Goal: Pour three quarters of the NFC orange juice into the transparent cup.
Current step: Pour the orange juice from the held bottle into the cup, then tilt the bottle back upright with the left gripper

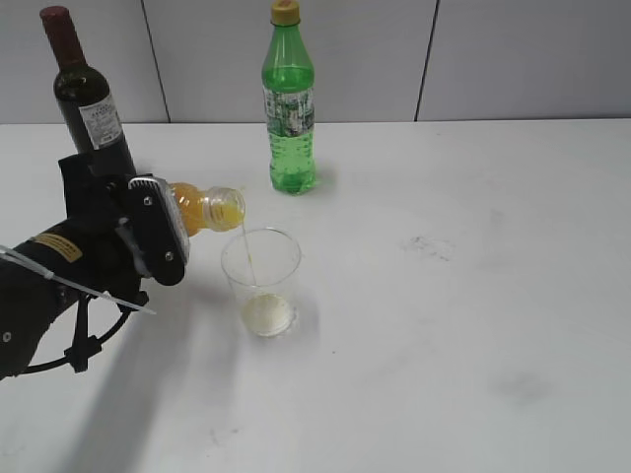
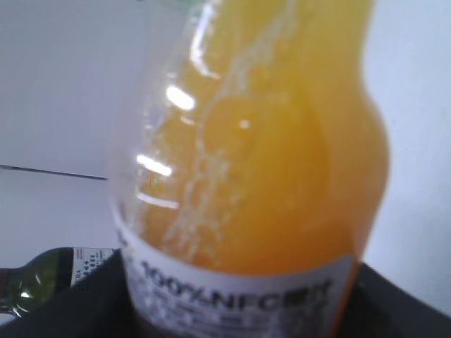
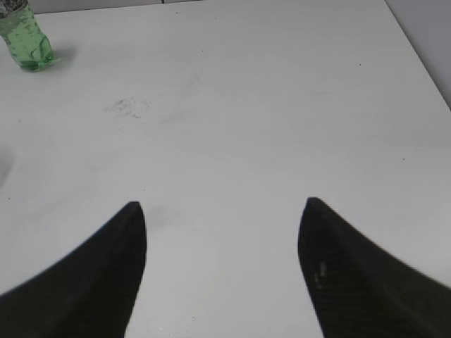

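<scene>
My left gripper is shut on the NFC orange juice, held tipped on its side with the open neck over the transparent cup. A thin stream of juice falls from the neck into the cup, and a shallow pale pool lies at its bottom. In the left wrist view the orange juice bottle fills the frame, its white label showing between the dark fingers. My right gripper hangs open above bare table, with nothing between its fingers; it is out of the exterior view.
A tall green bottle with a yellow cap stands behind the cup. A dark wine bottle stands at the back left, just behind my left arm. The white table stretches to the right, with faint smudges on it.
</scene>
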Available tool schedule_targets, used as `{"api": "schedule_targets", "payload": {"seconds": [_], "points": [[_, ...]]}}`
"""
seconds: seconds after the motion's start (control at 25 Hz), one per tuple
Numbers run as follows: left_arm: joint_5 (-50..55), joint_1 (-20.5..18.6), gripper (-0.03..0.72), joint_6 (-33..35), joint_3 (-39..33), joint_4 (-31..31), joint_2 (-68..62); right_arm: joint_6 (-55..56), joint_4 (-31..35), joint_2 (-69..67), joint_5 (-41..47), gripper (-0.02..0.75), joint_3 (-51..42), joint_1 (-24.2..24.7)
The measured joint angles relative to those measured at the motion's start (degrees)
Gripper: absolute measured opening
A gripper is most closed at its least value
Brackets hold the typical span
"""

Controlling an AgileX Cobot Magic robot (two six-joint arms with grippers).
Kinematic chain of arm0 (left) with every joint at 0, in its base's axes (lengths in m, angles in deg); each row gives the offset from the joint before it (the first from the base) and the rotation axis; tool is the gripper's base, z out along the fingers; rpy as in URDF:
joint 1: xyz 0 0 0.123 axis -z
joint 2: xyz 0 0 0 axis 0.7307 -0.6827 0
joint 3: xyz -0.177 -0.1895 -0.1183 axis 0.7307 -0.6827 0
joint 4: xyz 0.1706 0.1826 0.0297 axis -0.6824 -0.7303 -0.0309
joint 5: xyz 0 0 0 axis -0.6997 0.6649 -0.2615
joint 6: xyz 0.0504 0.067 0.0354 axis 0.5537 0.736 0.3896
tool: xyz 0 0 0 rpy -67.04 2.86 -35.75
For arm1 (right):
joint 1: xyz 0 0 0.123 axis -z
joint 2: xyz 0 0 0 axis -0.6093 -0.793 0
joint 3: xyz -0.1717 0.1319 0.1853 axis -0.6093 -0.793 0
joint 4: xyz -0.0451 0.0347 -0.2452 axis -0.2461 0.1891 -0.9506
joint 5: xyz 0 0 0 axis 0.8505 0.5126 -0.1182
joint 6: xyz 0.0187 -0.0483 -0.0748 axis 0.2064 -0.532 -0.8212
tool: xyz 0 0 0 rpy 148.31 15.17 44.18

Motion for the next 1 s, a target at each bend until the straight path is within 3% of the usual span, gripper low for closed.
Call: {"api": "schedule_targets", "payload": {"seconds": [1.0], "points": [[0.14,0.0,0.473,6.74,0.0,1.64,0.0,0.0,0.0,0.0,0.0,0.519,0.0,0.0]]}}
